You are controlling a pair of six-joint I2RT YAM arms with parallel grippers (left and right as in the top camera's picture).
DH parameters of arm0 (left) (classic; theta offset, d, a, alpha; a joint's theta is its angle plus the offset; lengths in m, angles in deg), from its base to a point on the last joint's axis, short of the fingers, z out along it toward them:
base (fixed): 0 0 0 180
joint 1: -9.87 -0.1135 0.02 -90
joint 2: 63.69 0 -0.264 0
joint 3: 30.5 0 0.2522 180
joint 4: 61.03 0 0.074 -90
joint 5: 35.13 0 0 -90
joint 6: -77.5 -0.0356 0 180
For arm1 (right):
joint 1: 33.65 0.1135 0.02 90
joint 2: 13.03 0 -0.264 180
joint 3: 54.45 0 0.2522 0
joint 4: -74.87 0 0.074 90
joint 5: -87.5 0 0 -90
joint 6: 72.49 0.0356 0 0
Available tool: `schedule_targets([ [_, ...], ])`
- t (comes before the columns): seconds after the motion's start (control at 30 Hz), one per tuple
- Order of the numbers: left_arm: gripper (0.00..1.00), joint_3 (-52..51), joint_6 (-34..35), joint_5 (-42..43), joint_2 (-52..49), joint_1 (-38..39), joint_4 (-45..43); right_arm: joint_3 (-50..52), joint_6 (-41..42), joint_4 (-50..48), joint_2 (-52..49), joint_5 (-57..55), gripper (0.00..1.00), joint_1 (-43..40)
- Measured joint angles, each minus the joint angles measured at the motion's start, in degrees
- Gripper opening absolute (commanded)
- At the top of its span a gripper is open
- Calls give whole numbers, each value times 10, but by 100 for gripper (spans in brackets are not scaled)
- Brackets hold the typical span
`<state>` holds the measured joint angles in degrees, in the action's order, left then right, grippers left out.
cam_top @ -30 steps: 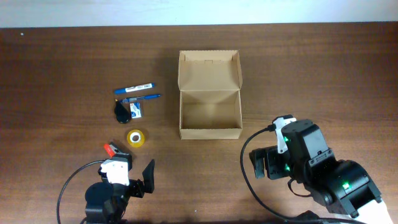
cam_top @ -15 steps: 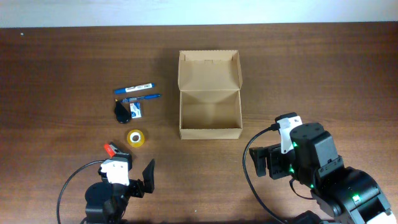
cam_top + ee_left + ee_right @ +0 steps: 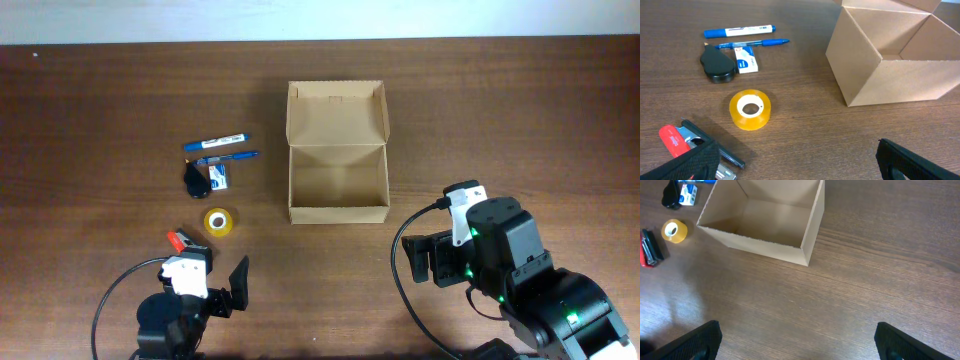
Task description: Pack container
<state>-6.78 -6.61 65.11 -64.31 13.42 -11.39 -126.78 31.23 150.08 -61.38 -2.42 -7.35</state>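
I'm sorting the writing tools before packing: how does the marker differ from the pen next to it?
The marker is thicker than the pen. The marker has a white barrel with blue ends; the pen is slim and mostly blue. Both lie flat, nearly parallel, on the table outside the cardboard box.

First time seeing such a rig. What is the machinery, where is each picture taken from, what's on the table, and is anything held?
A left arm and a right arm sit at a table, each ending in a pincer. One picture looks straight down; the other two come from wrist cameras, so the dark shapes in their lower corners are fingers. On the table: an open, empty cardboard box, a blue marker, a blue pen, a black object, a yellow tape roll and a red tool. The left pincer and right pincer are open, holding nothing.
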Motion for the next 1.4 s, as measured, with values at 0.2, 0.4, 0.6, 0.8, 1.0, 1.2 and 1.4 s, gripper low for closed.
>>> schedule_targets([
  [0.2,100,0,0,0,0,0,0,0,0,0,0,0,99,0],
  [0.4,100,0,0,0,0,0,0,0,0,0,0,0,99,0],
  [0.6,100,0,0,0,0,0,0,0,0,0,0,0,99,0],
  [0.8,99,0,0,2,0,0,-1,0,0,0,0,0,99,0],
  [1.0,100,0,31,67,0,0,-1,0,0,0,0,0,99,0],
  [1.2,100,0,47,107,0,0,-6,0,0,0,0,0,99,0],
  [1.4,99,0,59,64,0,0,-24,0,0,0,0,0,99,0],
])
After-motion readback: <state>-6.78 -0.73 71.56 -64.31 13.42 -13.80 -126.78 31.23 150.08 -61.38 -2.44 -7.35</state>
